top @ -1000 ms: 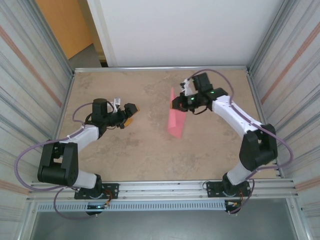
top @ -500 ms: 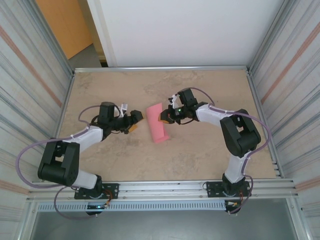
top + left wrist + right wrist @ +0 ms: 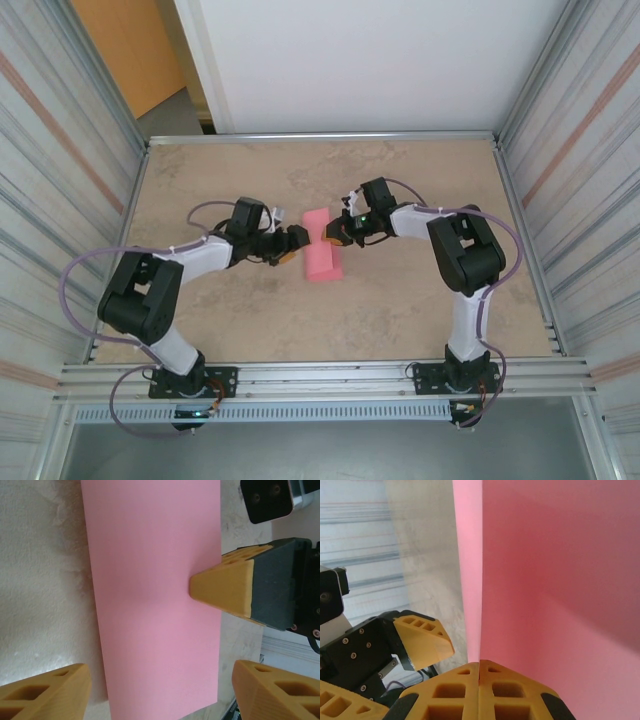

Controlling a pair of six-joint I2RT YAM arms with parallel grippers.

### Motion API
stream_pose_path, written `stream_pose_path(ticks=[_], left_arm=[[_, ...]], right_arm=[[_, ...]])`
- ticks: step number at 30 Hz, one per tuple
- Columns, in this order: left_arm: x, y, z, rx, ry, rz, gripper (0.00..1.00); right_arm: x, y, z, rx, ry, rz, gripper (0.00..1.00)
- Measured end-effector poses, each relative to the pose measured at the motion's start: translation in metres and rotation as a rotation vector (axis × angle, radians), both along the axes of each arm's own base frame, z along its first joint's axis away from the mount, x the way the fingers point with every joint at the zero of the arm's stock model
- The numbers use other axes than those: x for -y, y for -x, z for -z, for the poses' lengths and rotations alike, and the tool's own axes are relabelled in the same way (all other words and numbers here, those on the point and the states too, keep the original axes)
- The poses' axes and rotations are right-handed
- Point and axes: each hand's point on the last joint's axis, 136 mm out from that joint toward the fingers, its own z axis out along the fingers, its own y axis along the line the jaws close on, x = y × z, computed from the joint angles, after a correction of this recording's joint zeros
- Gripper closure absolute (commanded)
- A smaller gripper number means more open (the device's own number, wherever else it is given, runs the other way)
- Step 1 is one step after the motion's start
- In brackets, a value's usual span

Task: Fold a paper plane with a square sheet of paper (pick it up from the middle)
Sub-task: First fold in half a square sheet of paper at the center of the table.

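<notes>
Square sheet of paper lay folded mid-table.
Right gripper pinched its far right edge; left gripper gaped wide at its left.

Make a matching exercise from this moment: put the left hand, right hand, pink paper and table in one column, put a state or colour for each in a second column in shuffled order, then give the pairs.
Column one:
1. left hand
2. right hand
3. pink paper
4. table

Column two:
A. beige and marbled
B. shut on the paper's edge
C. open, one finger on each side of the paper
D. a rectangle between the two hands

Pairs: 1-C, 2-B, 3-D, 4-A
</notes>
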Motion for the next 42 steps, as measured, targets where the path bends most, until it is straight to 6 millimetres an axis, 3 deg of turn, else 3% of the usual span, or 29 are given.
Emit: stream_pose_path(ticks=[12,22,33,38,42], left_arm=[[0.021,-0.021,0.024,-0.044,-0.169,0.025,0.39],[0.013,-0.025,0.050,-0.104,-0.277,0.011,0.45],[0.014,-0.028,0.051,-0.120,-0.290,0.016,0.48],[0.014,-0.028,0.052,-0.126,-0.298,0.021,0.49],[0.013,-0.028,0.054,-0.145,-0.313,0.030,0.49]], right_arm=[[0.004,-0.006,0.013,-0.015,0.004,-0.023,1.00],[0.009,-0.009,0.014,-0.022,0.003,-0.013,0.99],[0.009,-0.008,0.018,-0.031,0.008,-0.012,0.97],[0.010,-0.008,0.019,-0.038,0.014,-0.009,0.89],[0.015,-0.010,0.020,-0.046,0.019,0.005,0.76]])
